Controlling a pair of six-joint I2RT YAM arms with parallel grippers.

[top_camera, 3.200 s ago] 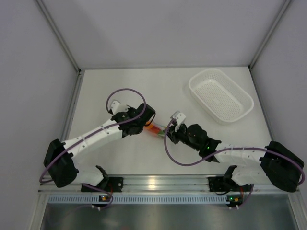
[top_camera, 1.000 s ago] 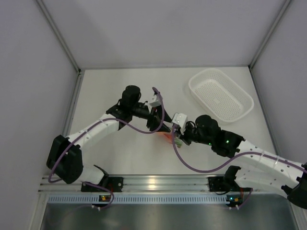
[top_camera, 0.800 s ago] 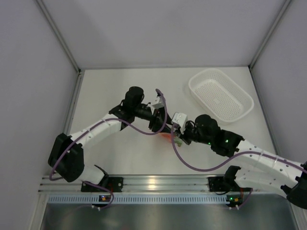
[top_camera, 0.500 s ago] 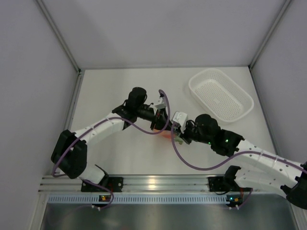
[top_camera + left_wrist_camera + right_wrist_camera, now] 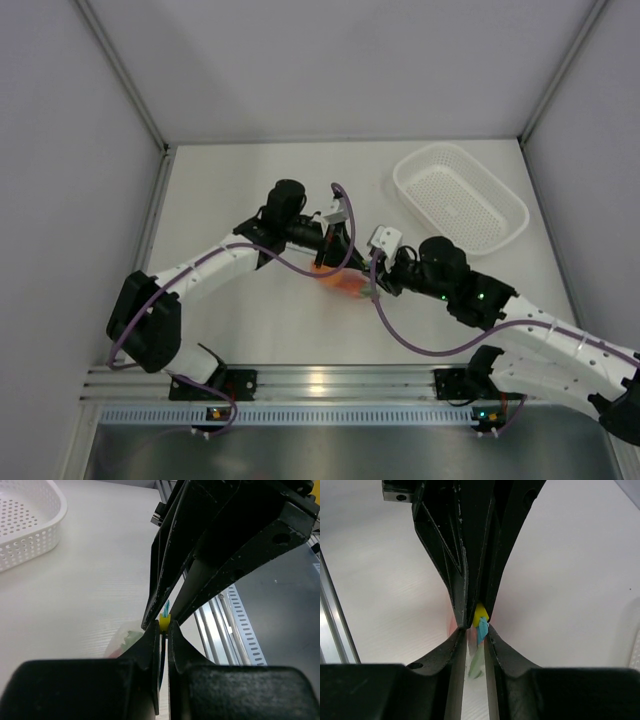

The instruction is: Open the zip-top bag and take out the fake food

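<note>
The zip-top bag [image 5: 348, 287] hangs just above the table between the two grippers, which meet tip to tip. Orange fake food [image 5: 341, 282] shows through its clear plastic. My left gripper [image 5: 328, 262] is shut on the yellow slider [image 5: 164, 620] at the bag's blue zip strip [image 5: 481, 630]. Green and red toy pieces [image 5: 126, 641] show beside the left fingers. My right gripper [image 5: 476, 632] is open by a narrow gap. The blue strip and a green piece [image 5: 476, 663] sit in that gap, and the strip touches one finger.
A white perforated basket [image 5: 404, 186] stands at the back right, also at the upper left of the left wrist view as the basket [image 5: 56, 513]. The aluminium rail [image 5: 320, 382] runs along the near table edge. White walls close in the left, back and right.
The left gripper reached in and shut on the bag's yellow slider. The right gripper, still slightly open, has shifted a little up and right.
</note>
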